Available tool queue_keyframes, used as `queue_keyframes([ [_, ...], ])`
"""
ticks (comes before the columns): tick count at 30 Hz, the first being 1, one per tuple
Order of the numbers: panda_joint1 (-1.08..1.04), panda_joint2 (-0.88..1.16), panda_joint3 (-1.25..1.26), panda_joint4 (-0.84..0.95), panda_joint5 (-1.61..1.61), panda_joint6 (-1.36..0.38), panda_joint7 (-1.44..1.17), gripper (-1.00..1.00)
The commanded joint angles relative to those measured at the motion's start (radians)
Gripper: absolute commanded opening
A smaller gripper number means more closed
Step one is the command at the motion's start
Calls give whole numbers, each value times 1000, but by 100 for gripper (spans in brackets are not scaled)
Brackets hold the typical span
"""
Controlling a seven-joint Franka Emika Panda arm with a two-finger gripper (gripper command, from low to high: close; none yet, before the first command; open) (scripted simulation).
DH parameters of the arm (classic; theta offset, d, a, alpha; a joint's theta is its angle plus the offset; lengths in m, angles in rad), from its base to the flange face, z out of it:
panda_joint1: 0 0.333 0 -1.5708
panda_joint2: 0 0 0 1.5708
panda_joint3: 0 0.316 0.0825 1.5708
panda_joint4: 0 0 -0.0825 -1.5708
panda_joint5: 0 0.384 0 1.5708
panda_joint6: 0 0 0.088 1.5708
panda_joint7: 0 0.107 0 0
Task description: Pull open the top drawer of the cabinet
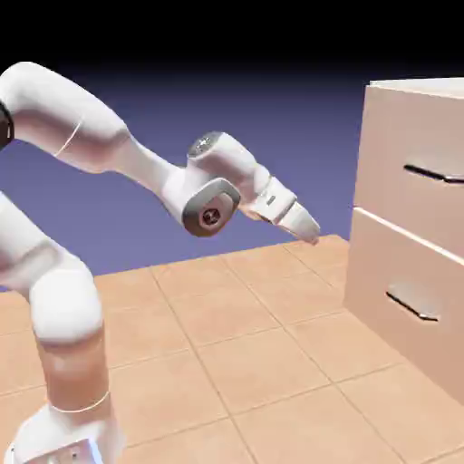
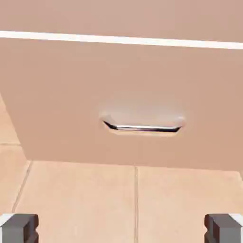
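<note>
Tan tiled floor (image 1: 245, 362) with thin dark grout lines; plain blue-violet backdrop (image 1: 227, 145) behind, darker toward top.

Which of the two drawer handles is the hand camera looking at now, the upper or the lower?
The lower handle: the floor tiles begin right below its drawer front, and the seam to the top drawer runs above it.

The exterior view stands off beside the arm (image 1: 136, 163), looking across the tiled floor (image 1: 236, 362) with the cabinet (image 1: 399, 136) at three o'clock, both drawer fronts in frame. The hand view rides on the gripper (image 2: 121, 228), finger tips at seven and five o'clock, facing the cabinet square-on and much nearer. It catches the lower drawer (image 2: 71, 95) and its handle (image 2: 142, 127); both views share that drawer front and floor strip.
</note>
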Motion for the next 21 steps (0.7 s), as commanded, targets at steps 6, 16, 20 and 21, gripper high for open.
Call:
queue_keyframes([
  [6,114,205,-174,68,261,-73,-253,0],
  [16,303,547,-464,182,696,-194,-675,0],
  [20,378,684,-580,228,870,-243,-844,0],
  [21,397,718,-610,239,913,-255,-886,0],
])
